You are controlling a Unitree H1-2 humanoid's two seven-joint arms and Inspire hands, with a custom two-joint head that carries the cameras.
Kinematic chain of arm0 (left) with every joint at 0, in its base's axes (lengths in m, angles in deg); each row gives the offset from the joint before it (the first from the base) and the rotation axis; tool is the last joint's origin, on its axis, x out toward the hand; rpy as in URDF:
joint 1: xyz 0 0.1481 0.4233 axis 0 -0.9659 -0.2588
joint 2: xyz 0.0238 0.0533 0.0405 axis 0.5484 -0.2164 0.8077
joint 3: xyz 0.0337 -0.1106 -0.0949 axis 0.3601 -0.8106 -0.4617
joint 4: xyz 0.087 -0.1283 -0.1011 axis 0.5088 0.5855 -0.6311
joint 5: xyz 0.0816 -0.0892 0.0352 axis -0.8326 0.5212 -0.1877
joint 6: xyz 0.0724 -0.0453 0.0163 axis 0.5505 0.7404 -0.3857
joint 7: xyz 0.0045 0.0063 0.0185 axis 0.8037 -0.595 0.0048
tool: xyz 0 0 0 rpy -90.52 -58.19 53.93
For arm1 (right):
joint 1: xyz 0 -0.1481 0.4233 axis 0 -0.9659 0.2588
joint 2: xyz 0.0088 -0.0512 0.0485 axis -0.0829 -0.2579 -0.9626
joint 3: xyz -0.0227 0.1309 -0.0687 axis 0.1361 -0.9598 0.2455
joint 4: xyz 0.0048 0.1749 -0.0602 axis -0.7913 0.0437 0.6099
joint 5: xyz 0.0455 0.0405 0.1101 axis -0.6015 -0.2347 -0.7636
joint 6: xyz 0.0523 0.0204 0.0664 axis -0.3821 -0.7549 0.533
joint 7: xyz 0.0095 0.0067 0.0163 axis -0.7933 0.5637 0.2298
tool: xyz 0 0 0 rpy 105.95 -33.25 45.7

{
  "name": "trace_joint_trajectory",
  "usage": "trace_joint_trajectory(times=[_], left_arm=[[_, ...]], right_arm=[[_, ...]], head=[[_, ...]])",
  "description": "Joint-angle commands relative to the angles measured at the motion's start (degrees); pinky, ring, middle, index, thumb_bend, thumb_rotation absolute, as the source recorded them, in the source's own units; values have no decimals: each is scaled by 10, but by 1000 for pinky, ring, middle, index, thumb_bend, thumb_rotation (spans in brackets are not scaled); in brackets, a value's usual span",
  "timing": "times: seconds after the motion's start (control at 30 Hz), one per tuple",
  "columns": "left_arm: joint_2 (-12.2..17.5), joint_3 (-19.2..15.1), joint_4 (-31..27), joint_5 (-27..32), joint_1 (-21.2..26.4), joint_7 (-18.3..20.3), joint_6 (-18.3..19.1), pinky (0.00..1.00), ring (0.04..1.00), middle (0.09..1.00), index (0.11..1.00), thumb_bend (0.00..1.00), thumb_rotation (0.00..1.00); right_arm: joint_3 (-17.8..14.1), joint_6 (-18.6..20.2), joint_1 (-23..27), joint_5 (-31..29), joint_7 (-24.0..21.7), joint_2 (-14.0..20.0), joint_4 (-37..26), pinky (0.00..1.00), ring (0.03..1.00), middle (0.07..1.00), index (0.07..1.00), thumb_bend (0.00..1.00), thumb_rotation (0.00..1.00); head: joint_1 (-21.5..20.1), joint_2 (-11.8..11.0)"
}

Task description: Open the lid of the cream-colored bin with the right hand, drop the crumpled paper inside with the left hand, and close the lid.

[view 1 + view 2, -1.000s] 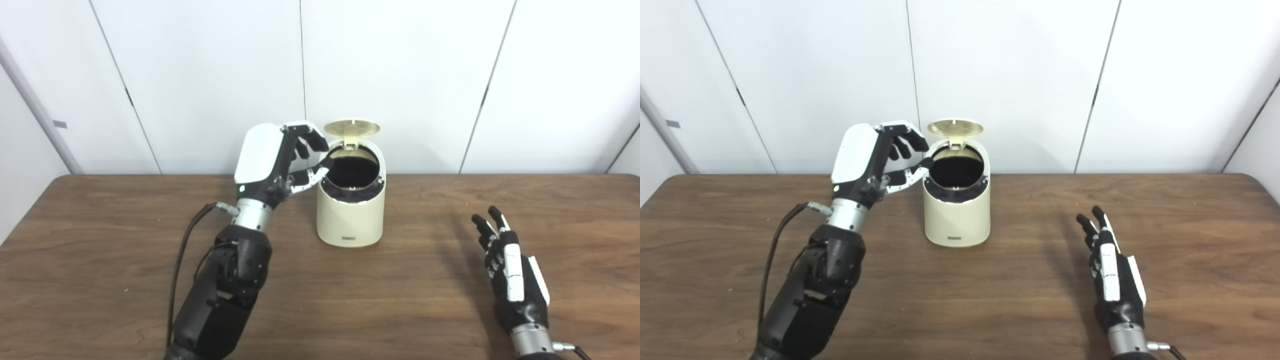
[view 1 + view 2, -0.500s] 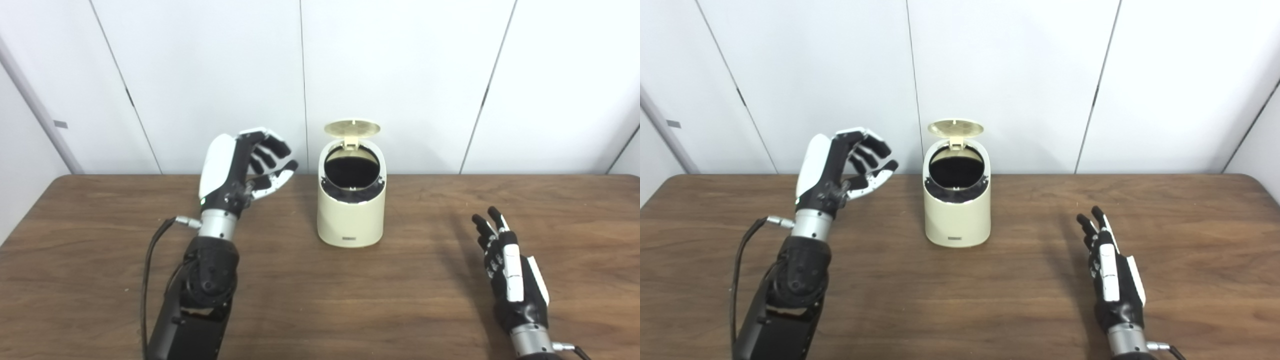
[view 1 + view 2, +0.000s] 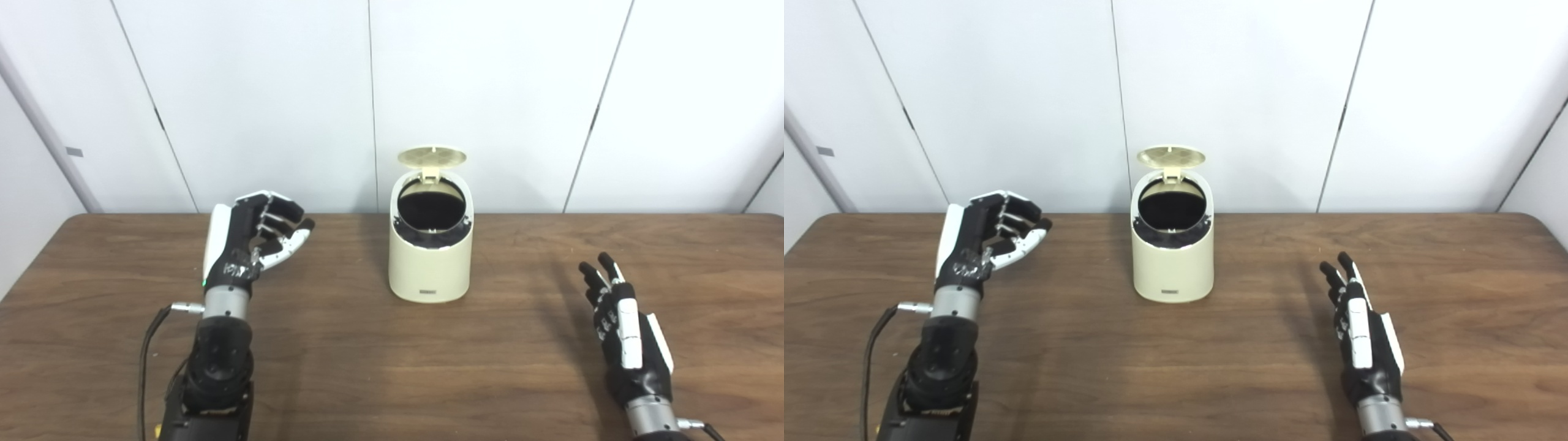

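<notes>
On a brown wood-grain table point(image 3: 392, 367) set against a wall of white panels point(image 3: 263, 92), the left eye view shows the cream-colored bin point(image 3: 430, 269) standing upright near the table's far edge, its round lid point(image 3: 432, 157) tipped up on the rear hinge and the dark interior exposed. Well to the left of the bin, the left hand point(image 3: 248, 245) is raised above the tabletop, fingers loosely curled and apart, holding nothing; a black cable point(image 3: 150, 343) trails from its wrist. On the opposite side, the right hand point(image 3: 628, 343) lies low near the table's front edge, fingers extended and spread, also empty. Dark seams run between the wall panels, and a grey upright strip point(image 3: 46, 135) slants along the far left

From the right eye view, the same bin point(image 3: 1172, 263) sits a little left of centre with the lid point(image 3: 1171, 156) upright above its opening. The left hand point(image 3: 980, 236) hovers well apart from the bin, slack and grasping nothing, while the right hand point(image 3: 1363, 343) stays clear of it on the other side, palm turned inward and fingers straight. The table's rounded far right corner point(image 3: 1528, 217) meets the white wall. The crumpled paper cannot be seen in either view; the bin's interior is too dark to tell what it holds
</notes>
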Motion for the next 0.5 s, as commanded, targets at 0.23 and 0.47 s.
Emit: trace_joint_trajectory(times=[0.23,0.47], left_arm=[[9,-24,-20,75,-29,5,-57,566,644,689,632,510,193],[7,-41,-21,207,-57,55,-74,890,901,935,935,438,556]], right_arm=[[-5,-4,-34,-8,-6,1,51,1000,965,911,971,511,1000],[-7,-9,-34,-10,-10,7,51,1000,969,912,970,495,1000]], head=[[3,4],[6,7]])
